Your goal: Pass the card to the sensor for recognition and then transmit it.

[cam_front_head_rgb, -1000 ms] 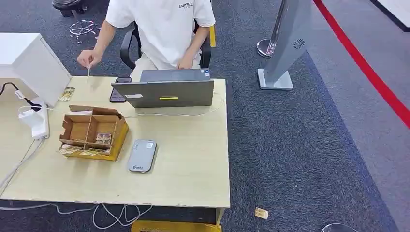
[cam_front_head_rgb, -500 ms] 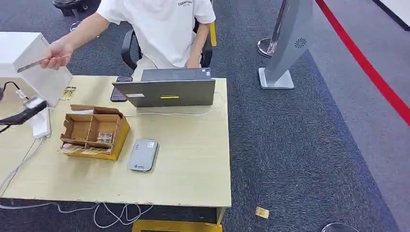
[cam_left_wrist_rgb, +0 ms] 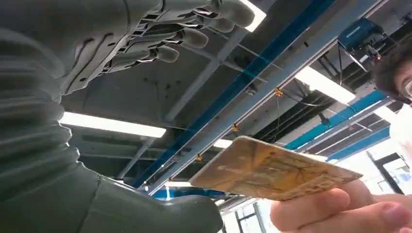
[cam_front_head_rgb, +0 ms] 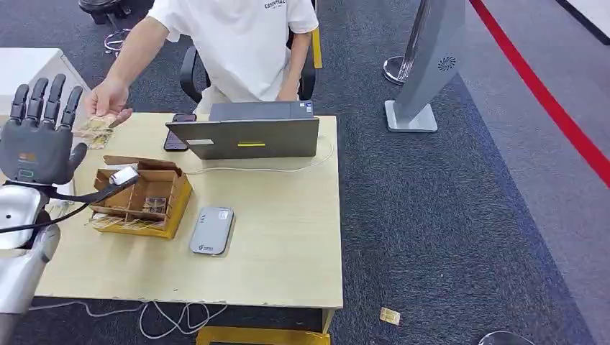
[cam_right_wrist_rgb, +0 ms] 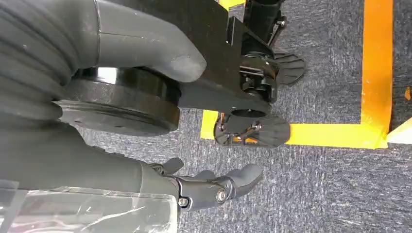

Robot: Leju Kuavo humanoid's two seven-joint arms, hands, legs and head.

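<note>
The card (cam_left_wrist_rgb: 272,170) sits pinched at one end between the fingers of a person's hand (cam_front_head_rgb: 106,100), which holds it out over the far left corner of the table (cam_front_head_rgb: 288,237), just beside the robot's raised left hand (cam_front_head_rgb: 39,133). In the left wrist view it looks thin, flat and stiff, with a printed yellowish face; it is probably light and a little slick, so it would likely take best by the free end, thumb on one face and fingers on the other, clear of the person's fingertips.

The left hand is empty, with its fingers spread and pointing upward, and touches nothing. The right hand (cam_right_wrist_rgb: 214,187) hangs low over the carpet, its fingers loosely extended and holding nothing.

One card is on offer (more of the same print lie in and around the cardboard divider box (cam_front_head_rgb: 140,198), too small to count). On the table there is one grey card reader (cam_front_head_rgb: 211,231), one laptop (cam_front_head_rgb: 244,133) and one phone (cam_front_head_rgb: 176,133). One further card lies on the carpet (cam_front_head_rgb: 389,316).
</note>
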